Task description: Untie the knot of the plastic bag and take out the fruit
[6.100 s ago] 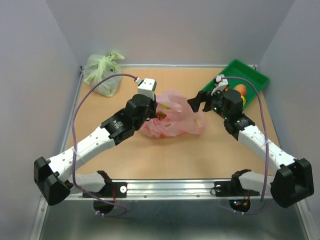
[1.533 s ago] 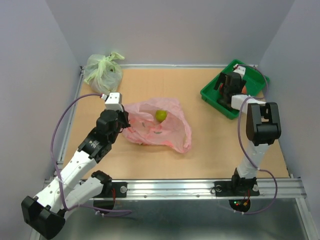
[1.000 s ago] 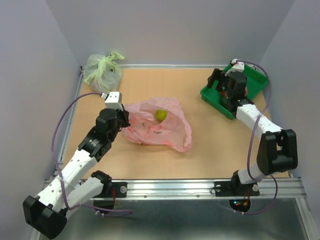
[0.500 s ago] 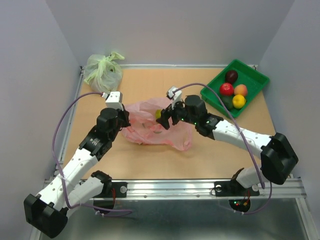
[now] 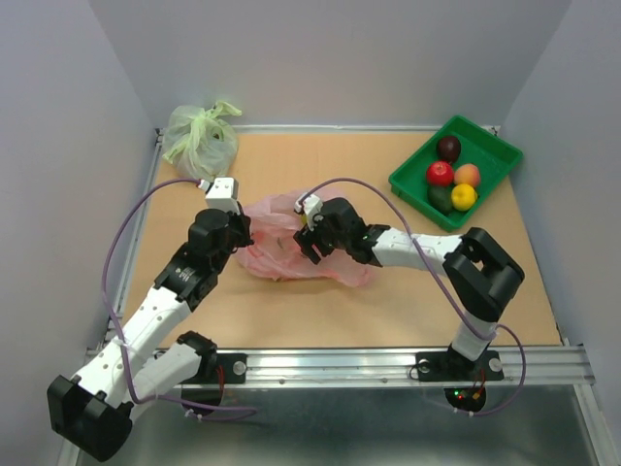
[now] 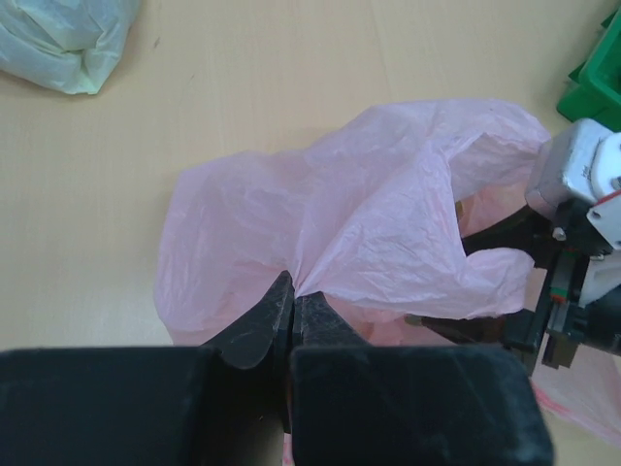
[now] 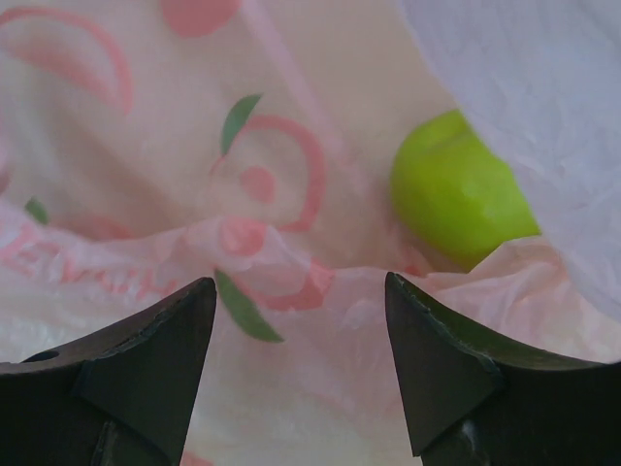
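The pink plastic bag (image 5: 342,268) lies open in the middle of the table, and no knot shows on it. My left gripper (image 6: 294,293) is shut on a gathered fold at the bag's left edge (image 5: 240,230), holding it up. My right gripper (image 5: 309,243) is inside the bag's mouth, open (image 7: 301,283), with wrinkled pink plastic (image 7: 310,330) between its fingers but not pinched. One light green fruit (image 7: 459,191) lies in the bag, ahead and to the right of the right fingers. Several fruits, among them a red one (image 5: 440,173) and a yellow one (image 5: 464,196), sit in the green tray (image 5: 490,148).
A pale green tied bag (image 5: 200,137) stands at the far left corner. The green tray is at the far right, close to the side wall. Grey walls enclose the table on three sides. The right arm (image 5: 417,248) stretches across the middle.
My right arm has swung from the green tray over to the pink bag and pushed its gripper into the opening, jaws narrowing somewhat. The left gripper has kept its hold on the bag.
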Motion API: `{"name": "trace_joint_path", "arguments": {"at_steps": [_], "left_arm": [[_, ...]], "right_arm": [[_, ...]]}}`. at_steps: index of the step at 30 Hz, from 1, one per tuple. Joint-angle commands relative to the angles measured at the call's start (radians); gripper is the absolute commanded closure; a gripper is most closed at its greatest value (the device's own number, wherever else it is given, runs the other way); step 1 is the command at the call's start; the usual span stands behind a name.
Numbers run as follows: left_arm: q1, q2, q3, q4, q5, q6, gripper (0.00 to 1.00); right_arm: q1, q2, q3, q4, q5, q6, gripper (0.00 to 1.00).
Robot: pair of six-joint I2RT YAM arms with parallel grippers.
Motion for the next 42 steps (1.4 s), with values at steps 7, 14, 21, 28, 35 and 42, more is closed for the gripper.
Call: {"name": "trace_joint_path", "arguments": {"at_steps": [7, 14, 21, 28, 35, 42], "left_arm": [[0.004, -0.031, -0.016, 0.06, 0.025, 0.023, 1.0], [0.006, -0.032, -0.015, 0.069, 0.056, 0.028, 1.0], [0.006, -0.046, -0.019, 0.076, 0.076, 0.031, 1.0], [0.004, -0.046, -0.022, 0.086, 0.118, 0.037, 1.0], [0.006, -0.043, -0.024, 0.089, 0.182, 0.043, 1.0], [0.004, -0.055, -0.025, 0.089, 0.171, 0.045, 1.0]], "right_arm": [[-0.003, 0.003, 0.178, 0.036, 0.14, -0.113, 0.25], [-0.003, 0.102, 0.259, 0.036, 0.25, -0.148, 0.25], [-0.006, 0.239, 0.344, 0.042, 0.355, -0.208, 0.15], [-0.017, 0.328, 0.385, 0.086, 0.34, -0.211, 0.1], [-0.021, 0.353, 0.347, 0.256, 0.344, -0.175, 0.16], [-0.023, 0.354, 0.319, 0.293, 0.358, -0.159, 0.52]]}}
